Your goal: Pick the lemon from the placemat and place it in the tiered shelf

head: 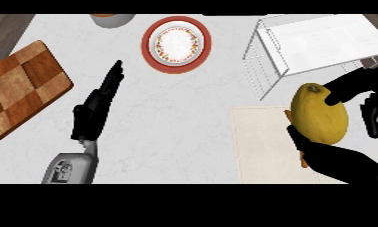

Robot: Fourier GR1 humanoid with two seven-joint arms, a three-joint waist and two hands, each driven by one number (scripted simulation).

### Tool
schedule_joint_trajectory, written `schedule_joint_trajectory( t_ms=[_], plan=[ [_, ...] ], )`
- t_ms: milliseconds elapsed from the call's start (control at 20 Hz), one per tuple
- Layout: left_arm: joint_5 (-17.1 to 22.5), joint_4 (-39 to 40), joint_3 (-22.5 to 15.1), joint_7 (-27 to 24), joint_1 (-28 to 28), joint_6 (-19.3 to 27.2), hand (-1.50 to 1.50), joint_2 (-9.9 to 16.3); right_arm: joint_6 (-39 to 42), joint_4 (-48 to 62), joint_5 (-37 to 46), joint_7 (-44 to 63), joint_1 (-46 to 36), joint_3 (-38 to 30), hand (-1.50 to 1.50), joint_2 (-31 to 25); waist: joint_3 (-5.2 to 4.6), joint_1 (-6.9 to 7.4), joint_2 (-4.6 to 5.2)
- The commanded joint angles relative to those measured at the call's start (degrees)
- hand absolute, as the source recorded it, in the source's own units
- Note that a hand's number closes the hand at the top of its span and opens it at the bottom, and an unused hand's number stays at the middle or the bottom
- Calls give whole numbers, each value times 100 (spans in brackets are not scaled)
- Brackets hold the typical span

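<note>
A yellow lemon (319,114) is held up at the right, over the beige placemat (258,143). My right hand (336,158) is shut on it, with the thumb under its near side and fingers (353,87) curled over its far side. The white wire tiered shelf (310,46) stands just beyond the lemon at the top right. My left hand (96,108) rests open at the left, fingers pointing away, holding nothing.
A checkered wooden cutting board (29,83) lies at the left edge. A red-rimmed plate (177,44) sits at the back centre, and part of a bowl (112,19) shows at the top left.
</note>
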Motion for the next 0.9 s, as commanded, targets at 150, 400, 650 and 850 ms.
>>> schedule_joint_trajectory(
  t_ms=[150,400,650,850],
  plan=[
    [53,-45,6,-154,159,-75,0,11,686,126,-808,679,-1714,-1480,150,-527,4,28,5],
    [203,68,275,-171,-29,-227,0,219,514,470,-799,702,-2242,-1618,150,-853,3,29,7],
    [-85,-129,-85,-37,131,27,0,-80,283,1401,-906,108,-2577,-2177,150,-1546,6,38,6],
    [-115,499,52,-413,-163,115,0,-123,-269,2003,-720,-464,-2564,-2006,150,-1653,4,33,21]
  ],
)
